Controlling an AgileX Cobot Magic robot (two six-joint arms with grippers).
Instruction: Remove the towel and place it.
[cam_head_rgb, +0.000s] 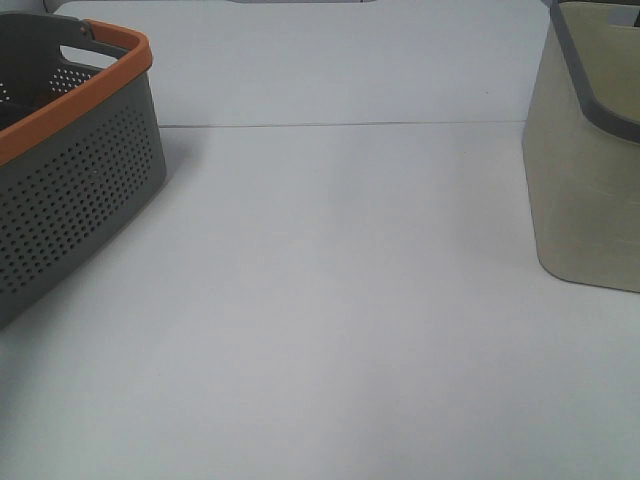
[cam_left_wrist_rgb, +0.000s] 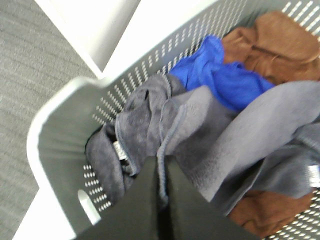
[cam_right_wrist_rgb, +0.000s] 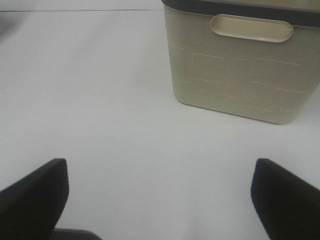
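The place looked like a lab or office test bench rather than a home. The work surface was a bare white table (cam_head_rgb: 330, 300) with a thin seam (cam_head_rgb: 340, 126) across it, and it carried only two laundry-type bins set well apart: a grey basket (cam_head_rgb: 80, 190) with an orange rim and a beige basket (cam_head_rgb: 585, 200) with a grey rim. Beside the table the floor was flat grey carpet (cam_left_wrist_rgb: 35, 75) of the office kind. The grey basket held a loose heap: a grey towel (cam_left_wrist_rgb: 200, 120), a blue cloth (cam_left_wrist_rgb: 220, 75) and a brown cloth (cam_left_wrist_rgb: 280, 45).
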